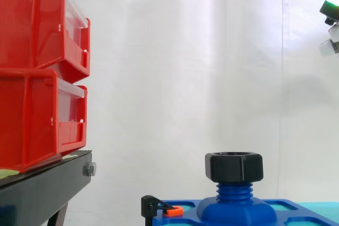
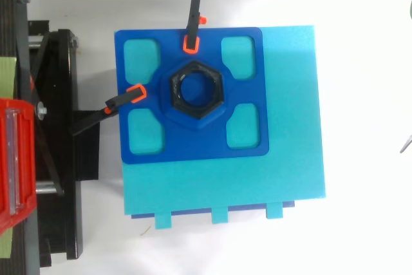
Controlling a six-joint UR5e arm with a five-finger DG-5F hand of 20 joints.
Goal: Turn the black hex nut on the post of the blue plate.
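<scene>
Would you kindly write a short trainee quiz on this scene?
1. True or false: the black hex nut sits flush on the blue plate, with no thread of the post showing.
2. How many orange-tipped clamps sit at the plate's edges? A one, B two, C four.
3. Fill in: the side view shows the hand at its upper ___ edge.
Key: 1 false; 2 B; 3 right.
</scene>
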